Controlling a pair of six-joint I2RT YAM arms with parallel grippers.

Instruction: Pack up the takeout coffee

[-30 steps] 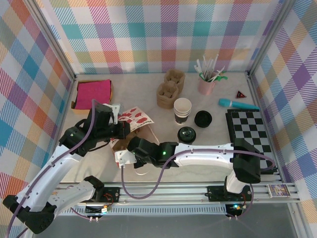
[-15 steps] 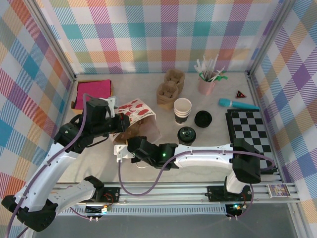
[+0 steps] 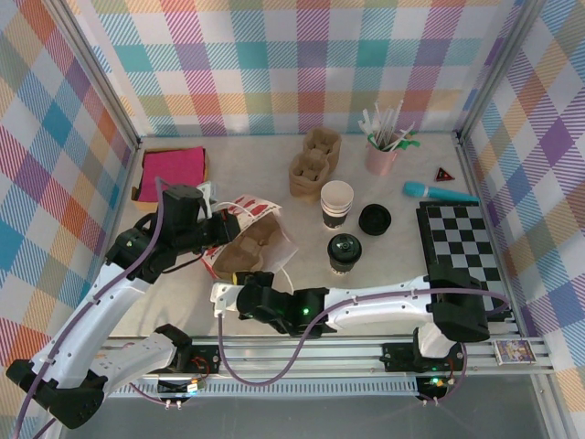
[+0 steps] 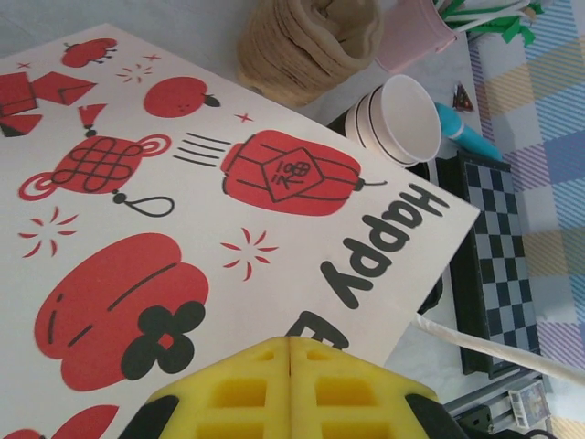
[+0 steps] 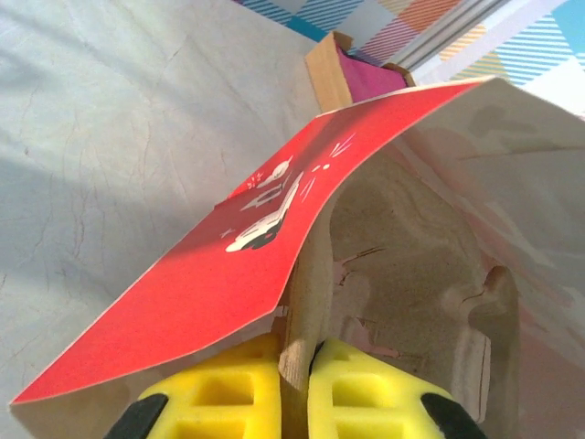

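One coffee to worry about: the takeout coffee (image 3: pixel 345 251) is standing upright on the table (image 3: pixel 376 262), out in the open, right of the paper bag (image 3: pixel 259 240) and not inside it. From above you mostly get its round black lid, glossy in the middle, with a bit of the white-and-dark-brown cup wall showing under it. Just behind it are a stack of empty cups (image 3: pixel 336 203) and a loose black lid (image 3: pixel 375 219). The checkerboard (image 3: pixel 462 242) lies off to its right.

Your left gripper (image 4: pixel 291 358) has its yellow pads pressed fully together at the bag's left edge. The printed red-lantern side spreads out right beyond them, so it looks pinched on the paper. Your right gripper (image 5: pixel 294 370) is clamped too, with the edge of a brown cardboard cup carrier inside the bag sandwiched between its pads and the mouth gaping open above them.

Further back: cardboard cup carriers (image 3: pixel 311 165), a pink cup of straws (image 3: pixel 384 151), a teal tool (image 3: pixel 439 192) and pink napkins (image 3: pixel 171 174). Tabletop's a pale off-white sheet, and the walls (image 3: pixel 274 64) are pastel plaid all round.
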